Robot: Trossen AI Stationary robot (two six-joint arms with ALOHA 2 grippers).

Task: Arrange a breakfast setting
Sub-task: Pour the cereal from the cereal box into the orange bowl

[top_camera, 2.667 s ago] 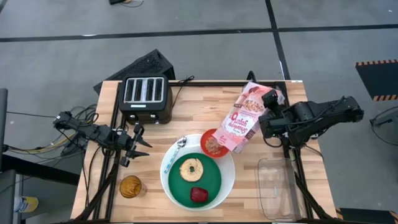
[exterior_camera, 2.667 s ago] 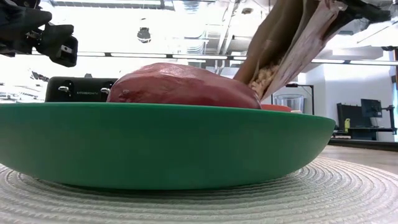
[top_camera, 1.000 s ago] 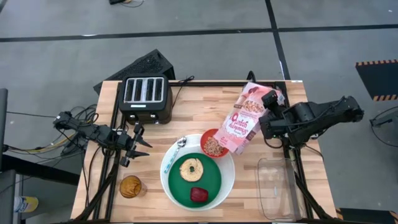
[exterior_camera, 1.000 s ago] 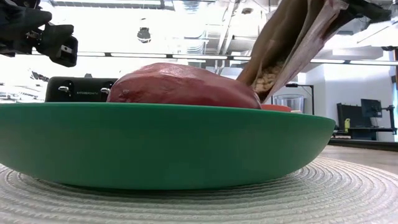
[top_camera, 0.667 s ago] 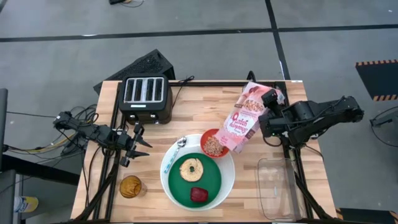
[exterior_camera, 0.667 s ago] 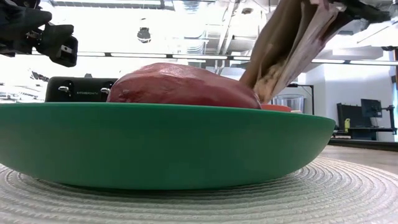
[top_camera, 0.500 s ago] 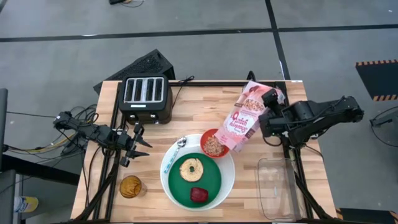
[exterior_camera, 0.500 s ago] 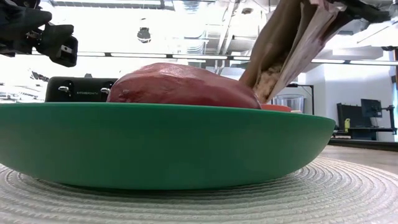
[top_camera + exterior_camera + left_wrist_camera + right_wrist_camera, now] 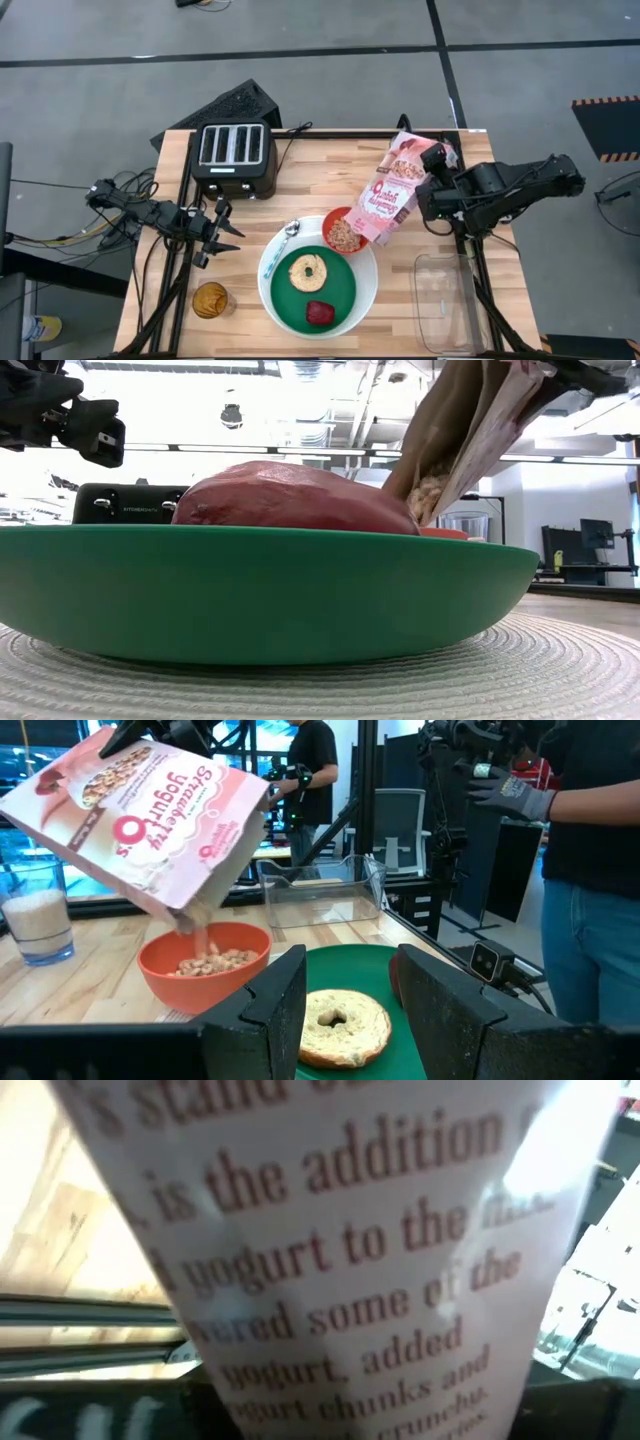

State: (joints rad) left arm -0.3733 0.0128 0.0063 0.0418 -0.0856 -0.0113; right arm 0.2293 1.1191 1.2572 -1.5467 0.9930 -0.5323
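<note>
My right gripper is shut on the pink cereal box, which is tilted with its open end down over the small red bowl. Cereal falls into the bowl in the left wrist view. The bowl sits on the far right rim of the white plate. On the white plate sits the green plate, which holds the bagel and the dark red food item. The spoon lies on the white plate's left rim. My left gripper is open and empty, left of the plates. My right gripper holds the cereal box by its raised closed end, coming at it slanted downward from the table's right side. The box is lifted clear and slants down to the left, with its open end just above the red bowl. The box hides the fingers in the right wrist view.
A black toaster stands at the far left. A glass of orange liquid is near the left front. A clear plastic container sits at the right front. A white-filled cup stands beyond the bowl. A person stands beyond the table.
My right gripper has kept the cereal box tilted over the red bowl. The box's open end has rocked slightly while cereal falls into the bowl.
</note>
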